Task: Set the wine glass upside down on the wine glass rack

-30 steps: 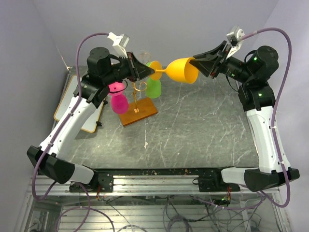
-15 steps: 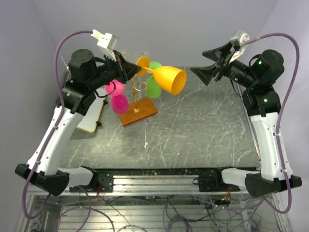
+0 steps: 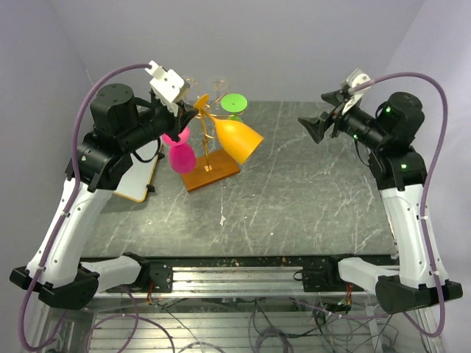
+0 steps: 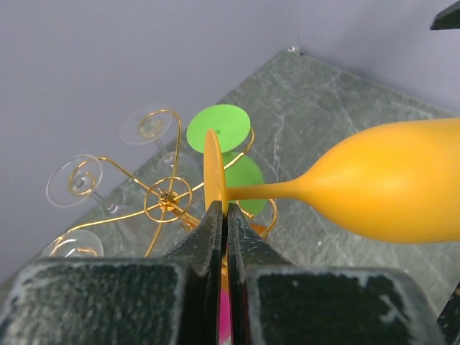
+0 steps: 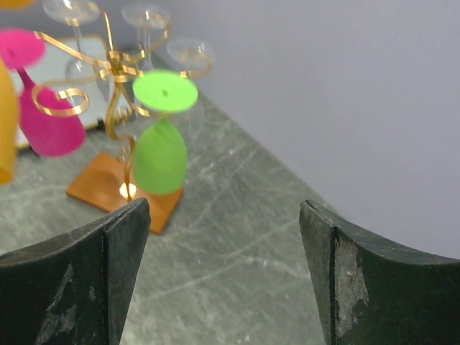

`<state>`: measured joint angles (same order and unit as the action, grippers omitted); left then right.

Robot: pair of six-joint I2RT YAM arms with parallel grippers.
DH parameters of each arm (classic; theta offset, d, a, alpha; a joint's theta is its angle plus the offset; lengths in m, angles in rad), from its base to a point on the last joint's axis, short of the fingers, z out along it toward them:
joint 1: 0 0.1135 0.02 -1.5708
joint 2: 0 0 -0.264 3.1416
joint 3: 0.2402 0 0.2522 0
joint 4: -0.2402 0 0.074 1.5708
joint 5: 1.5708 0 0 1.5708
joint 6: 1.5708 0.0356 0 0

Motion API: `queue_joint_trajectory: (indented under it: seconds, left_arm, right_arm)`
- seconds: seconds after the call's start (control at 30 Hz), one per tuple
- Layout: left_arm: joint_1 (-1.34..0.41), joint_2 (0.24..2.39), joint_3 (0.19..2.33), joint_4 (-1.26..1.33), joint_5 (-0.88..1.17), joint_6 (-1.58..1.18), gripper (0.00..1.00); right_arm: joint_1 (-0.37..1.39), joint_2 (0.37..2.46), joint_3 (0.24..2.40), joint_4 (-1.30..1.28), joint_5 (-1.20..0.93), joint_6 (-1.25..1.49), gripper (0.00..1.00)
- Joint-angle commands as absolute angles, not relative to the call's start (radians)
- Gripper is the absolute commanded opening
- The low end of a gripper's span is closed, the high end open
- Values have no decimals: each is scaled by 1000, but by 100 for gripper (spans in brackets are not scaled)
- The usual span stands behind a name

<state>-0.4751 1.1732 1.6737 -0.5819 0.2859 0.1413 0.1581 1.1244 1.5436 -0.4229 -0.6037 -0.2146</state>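
Observation:
The orange wine glass (image 3: 237, 140) hangs in the air over the wine glass rack (image 3: 212, 170), bowl tilted down to the right. My left gripper (image 3: 193, 109) is shut on the edge of its round foot (image 4: 213, 169); the stem and bowl (image 4: 395, 190) run off to the right. The rack's gold scroll hub (image 4: 167, 198) lies just left of the foot. My right gripper (image 3: 319, 115) stands open and empty, well to the right of the rack; in its own view the gripper (image 5: 224, 208) frames bare table, with the rack (image 5: 115, 72) at upper left.
On the rack hang a green glass (image 5: 159, 154), a pink glass (image 3: 182, 157) and clear glasses (image 4: 74, 176). A white rounded board (image 3: 140, 185) lies left of the rack. Purple walls close the back and both sides.
The right gripper has let go of the orange bowl, opened wide and drawn back to the right. The left arm has swung the glass left over the rack, its bowl tipping downward.

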Motion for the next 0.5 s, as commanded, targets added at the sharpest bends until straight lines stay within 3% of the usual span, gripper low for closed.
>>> queue_joint_trajectory:
  seconds: [0.0, 0.47]
  left_arm:
    - [-521, 1160, 1664, -635, 264, 287, 7]
    - [-684, 1212, 1620, -632, 83, 525, 7]
  right_arm:
    - [154, 1108, 1450, -508, -575, -362, 85]
    - [153, 967, 1018, -466, -547, -446, 91]
